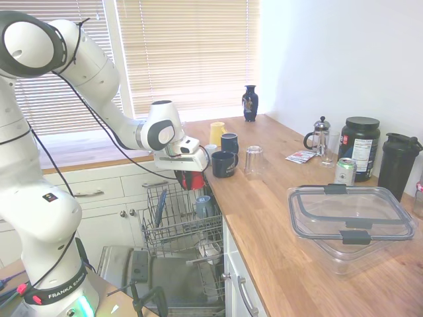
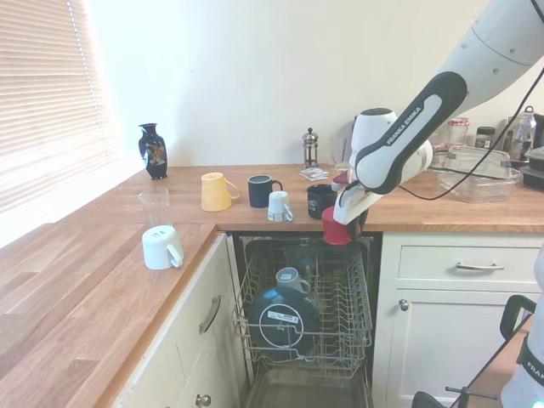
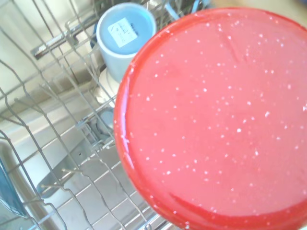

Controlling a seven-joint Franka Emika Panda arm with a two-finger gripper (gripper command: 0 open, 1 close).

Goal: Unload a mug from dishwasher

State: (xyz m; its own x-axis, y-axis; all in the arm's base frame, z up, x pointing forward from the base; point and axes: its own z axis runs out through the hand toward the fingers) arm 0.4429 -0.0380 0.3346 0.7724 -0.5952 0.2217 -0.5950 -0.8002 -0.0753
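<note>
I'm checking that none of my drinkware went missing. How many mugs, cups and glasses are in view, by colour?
Red mug, held in the pincer: 1
Dark navy mugs: 2
Yellow mug: 1
White or pale cups on the counter: 2
Grey-blue cup in the dishwasher rack: 1
Clear glasses: 3
Total: 10

Home kitchen: wood counter (image 1: 284, 218), dishwasher (image 2: 306, 314), drawers (image 2: 459, 265).

Sunlit blinds (image 1: 192, 53) fill the upper left; white wall (image 1: 344, 53) upper right, wooden tabletop (image 1: 277, 218) below, white drawers (image 1: 92, 191) lower left.
</note>
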